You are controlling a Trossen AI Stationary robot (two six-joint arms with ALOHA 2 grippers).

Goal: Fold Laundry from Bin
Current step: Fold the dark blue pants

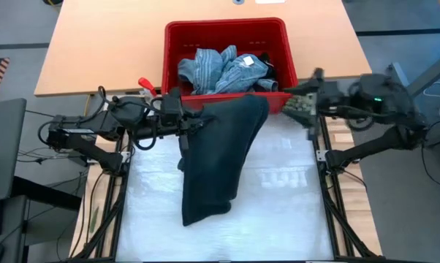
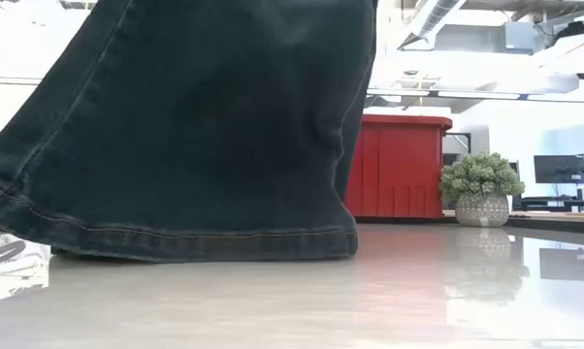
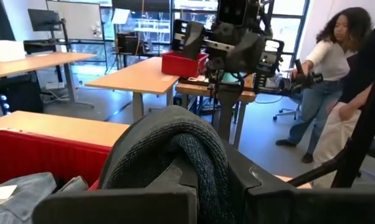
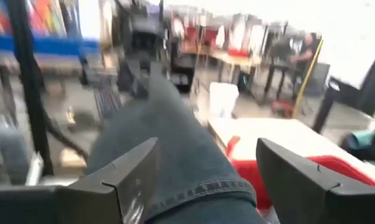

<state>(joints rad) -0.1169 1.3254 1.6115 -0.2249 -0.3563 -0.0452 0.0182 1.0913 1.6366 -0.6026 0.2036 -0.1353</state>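
- A pair of dark jeans [image 1: 218,157] is held up by the left gripper [image 1: 185,123], whose fingers are clamped shut on a bunched fold of the denim just in front of the red bin [image 1: 176,38].
- From that grip the jeans are draped down onto the pale table [image 1: 286,197], with the hem of one leg lying towards the near edge; in the low view the stitched hem [image 2: 176,237] is seen resting on the surface.
- One corner of the jeans hides part of the bin's front rim in the high view.
- The right gripper [image 1: 302,104] is placed at the bin's front right corner, beside the jeans; its fingers [image 4: 122,174] are spread wide apart, with denim [image 4: 175,155] seen between them but not pinched.
- More laundry is left in the bin: light blue denim [image 1: 216,69] and a dark piece [image 1: 267,73] at the right side.
- A white label [image 1: 246,61] is seen on the light denim; no writing on it can be read.
- A small potted plant [image 2: 481,187] is seen beside the bin in the low view.
- People [image 3: 327,68] are seen in the room behind.
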